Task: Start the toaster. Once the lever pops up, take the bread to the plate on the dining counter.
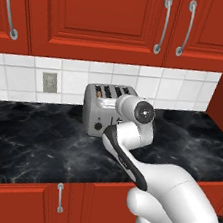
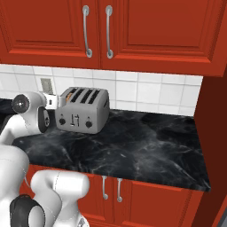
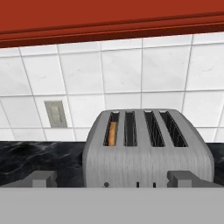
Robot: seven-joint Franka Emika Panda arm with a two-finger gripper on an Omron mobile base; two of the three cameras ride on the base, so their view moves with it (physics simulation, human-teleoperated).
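Note:
The grey four-slot toaster [image 1: 95,112] [image 2: 84,111] [image 3: 146,162] stands at the back of a black wall counter against the white tiles. The bread [image 3: 112,133] [image 1: 100,94] [image 2: 66,99] sits sunk in the toaster's left end slot, with only its tan edge showing. My gripper [image 3: 113,179] is open, level with the toaster's front face and a short way in front of it. Its fingertips [image 3: 41,178] stand wide apart with nothing between them. In the left base view my wrist [image 1: 138,110] covers the toaster's right front. The plate and the dining counter are out of view.
Black marble wall counter [image 1: 34,137] [image 2: 146,146] runs left and right of the toaster. A wall outlet [image 1: 49,81] [image 3: 56,113] sits in the tiles to the toaster's left. Red upper cabinets [image 2: 146,31] hang above, and a red side panel [image 2: 215,133] closes the counter's right end.

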